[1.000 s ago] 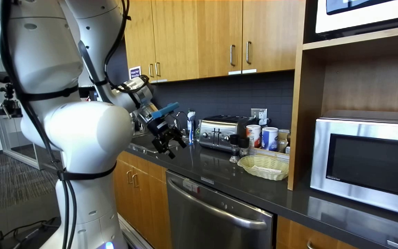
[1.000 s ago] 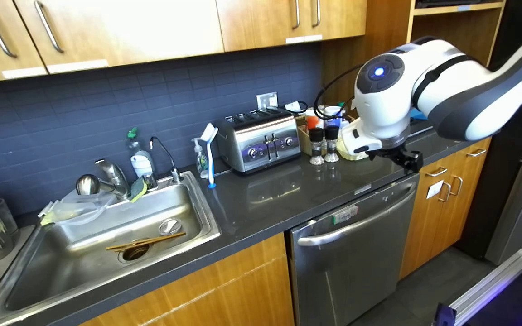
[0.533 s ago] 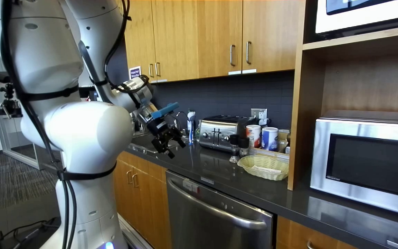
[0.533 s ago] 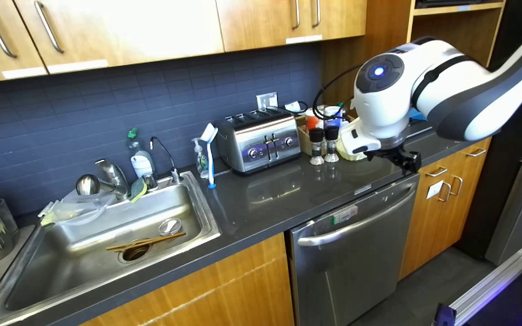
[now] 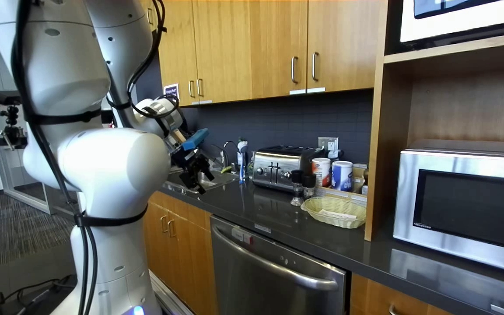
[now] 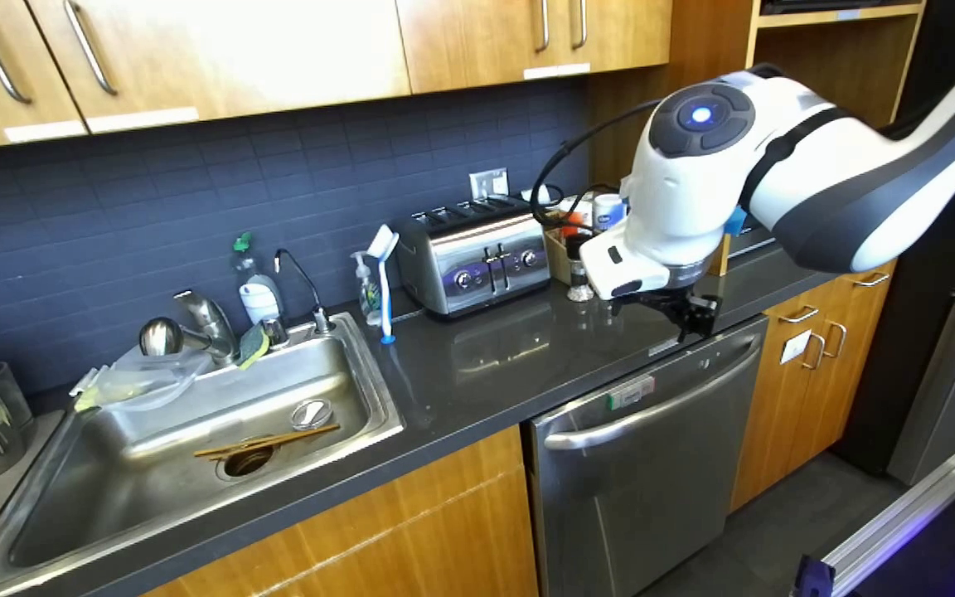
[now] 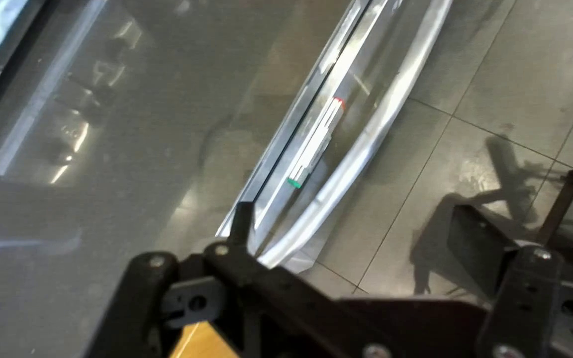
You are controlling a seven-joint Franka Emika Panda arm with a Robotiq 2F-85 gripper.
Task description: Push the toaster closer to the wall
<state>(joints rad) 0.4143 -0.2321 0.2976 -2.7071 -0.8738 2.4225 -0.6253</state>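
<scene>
Toaster: upright on the desk, near the wall, lever face turned outward, away from it. Gap behind hidden; cannot tell whether its back touches.
Toaster long axis: looks to run roughly along the wall, lever face the broader one (judged; perspective makes this uncertain).
End effector: fingers spread apart, nothing between them; it hangs near the desk's front edge, by the dishwasher, well apart from the toaster.
End effector to toaster: across the desk, wallward. In the wrist view only what looks like the lever face peeks in at the upper-left corner. Sideways offset not readable with confidence.
Brush and shakers: just beside one end and near the other; a skewed push could catch either.
Push stage: contact not made; approach phase, I judge.
Push line: come in front of the lever face, square to the wall, then press low and central, clear of the levers.
Push handling: should slide as one block; an off-centre shove would likely turn it.
</scene>
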